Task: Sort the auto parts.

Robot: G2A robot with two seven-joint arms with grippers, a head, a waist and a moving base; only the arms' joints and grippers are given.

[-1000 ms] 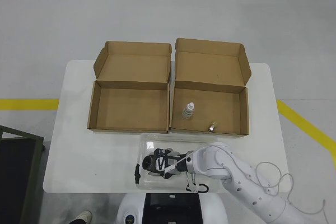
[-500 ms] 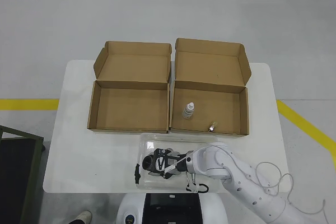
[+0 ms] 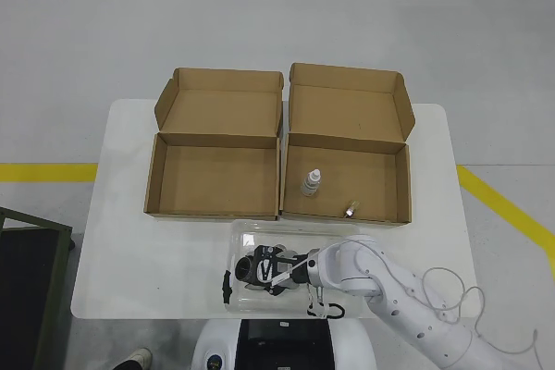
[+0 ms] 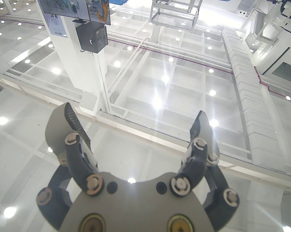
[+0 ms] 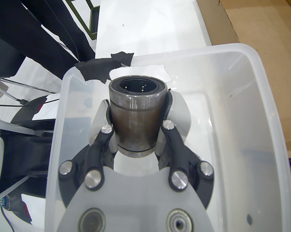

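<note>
Right tool (image 5: pixel 138 106) is clamped on a steel cylindrical bushing (image 5: pixel 135 119) inside the clear plastic bin (image 5: pixel 268 92). Its fingers (image 5: pixel 177 112) hide the sleeve's flanks, and from above the part reads only as a dark lump. A torn black scrap (image 5: pixel 104 67) lies over the bin's rim. Left tool (image 4: pixel 134 111) gapes wide toward the ceiling. On the counter (image 3: pixel 120 240) beyond the bin sit the left cardboard box (image 3: pixel 213 180) and the right cardboard box (image 3: pixel 379 176), which holds a small white bottle (image 3: pixel 311 181).

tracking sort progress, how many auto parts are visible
3: a metal cylinder in the right gripper over the plastic bin; a white part and a small metal part in one cardboard box. The gripper may hide others.
</note>
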